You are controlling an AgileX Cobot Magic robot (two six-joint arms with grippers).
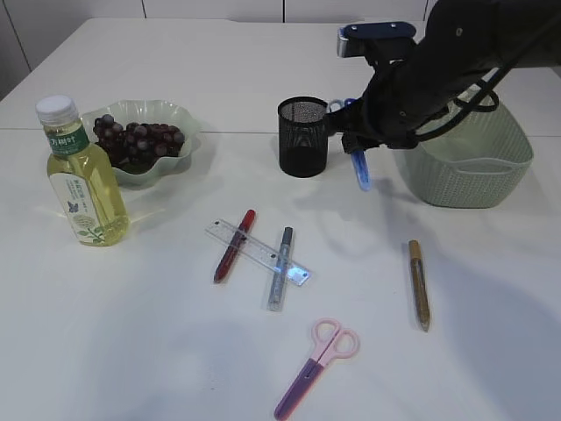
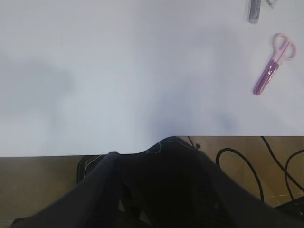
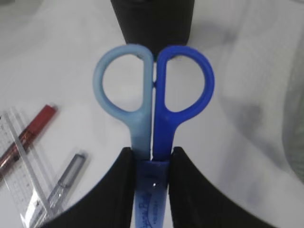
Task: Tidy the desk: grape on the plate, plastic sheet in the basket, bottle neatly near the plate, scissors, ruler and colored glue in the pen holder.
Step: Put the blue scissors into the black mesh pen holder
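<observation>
My right gripper [image 3: 151, 183] clamps the blue scissors [image 3: 154, 95], held just right of the pen holder [image 1: 303, 136]. Pink scissors [image 1: 317, 365], ruler [image 1: 258, 251] and glue pens [image 1: 234, 245] lie in front of it. I cannot see my left gripper.

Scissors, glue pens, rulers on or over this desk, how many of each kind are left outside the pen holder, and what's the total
Scissors: 2, the pink pair lying on the desk and the blue pair held in the right gripper
Glue pens: 3, red, silver, gold
Rulers: 1, clear
Total: 6
</observation>
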